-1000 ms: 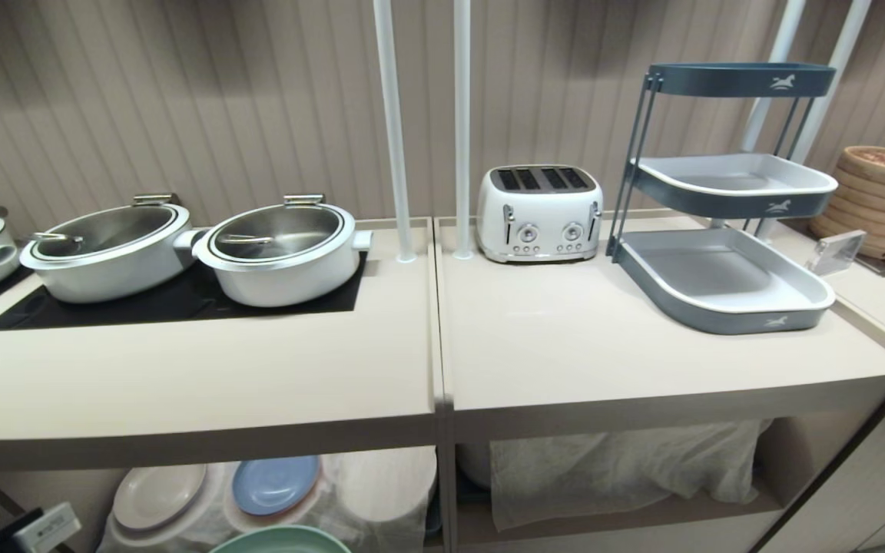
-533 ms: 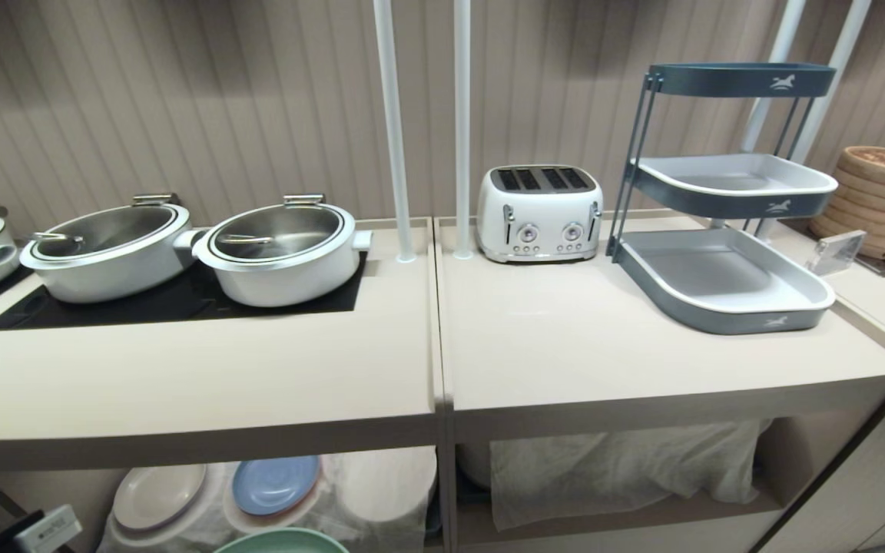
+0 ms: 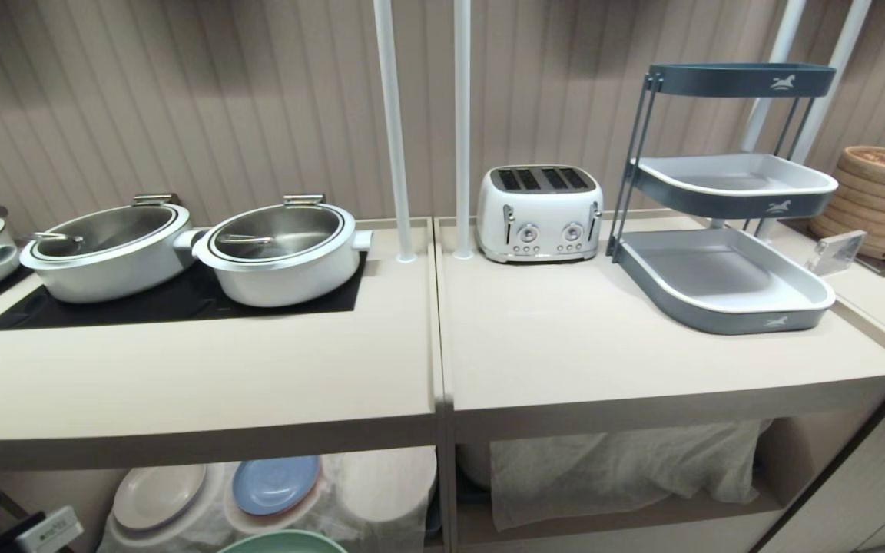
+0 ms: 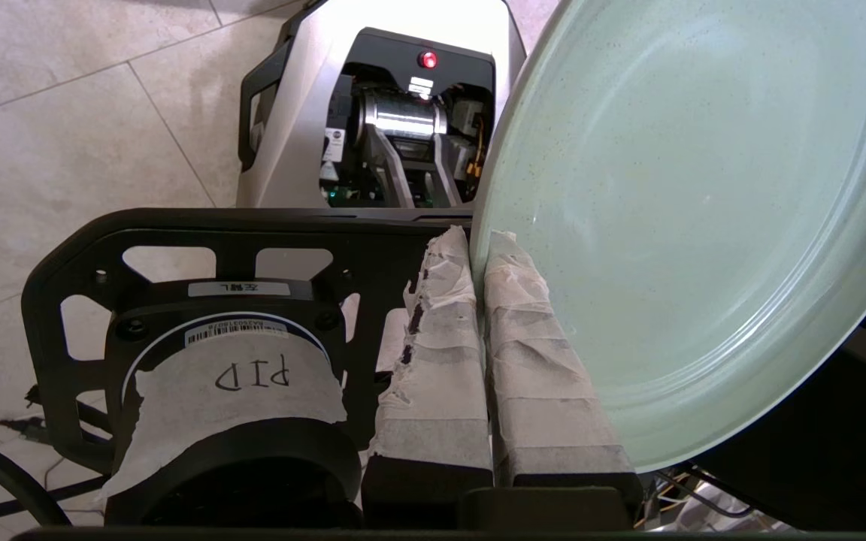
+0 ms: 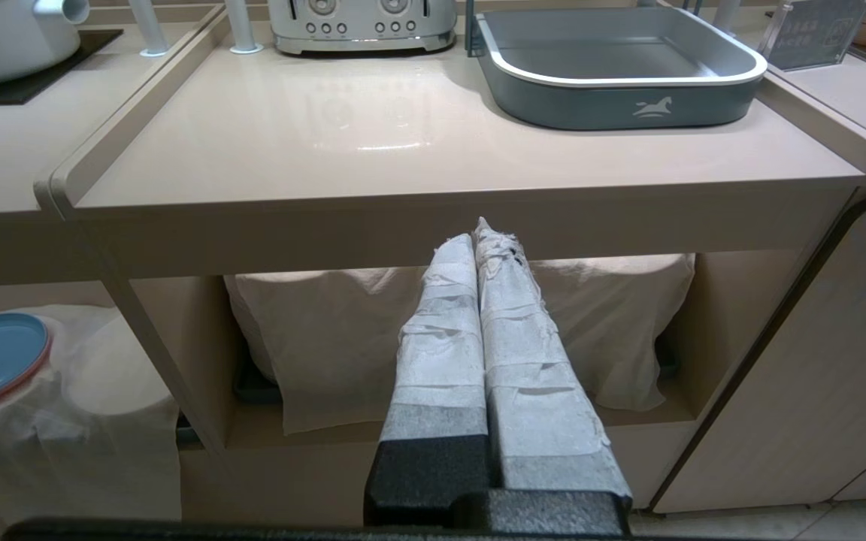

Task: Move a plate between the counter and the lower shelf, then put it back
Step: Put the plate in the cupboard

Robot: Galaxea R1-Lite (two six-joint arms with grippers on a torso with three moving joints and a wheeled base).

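The left gripper (image 4: 476,244) pinched the rim of the green plate (image 4: 704,210); the right gripper (image 5: 478,233) hung clenched, empty, before the lower shelf (image 5: 628,421).

The round mint-green glossy plate (image 4: 688,225) with a low raised rim is pinched at its edge and held tilted. The long beige smooth counter (image 3: 565,346) carries no plate. In the beige lower shelf (image 5: 628,417), cloth-draped stacks are kept.
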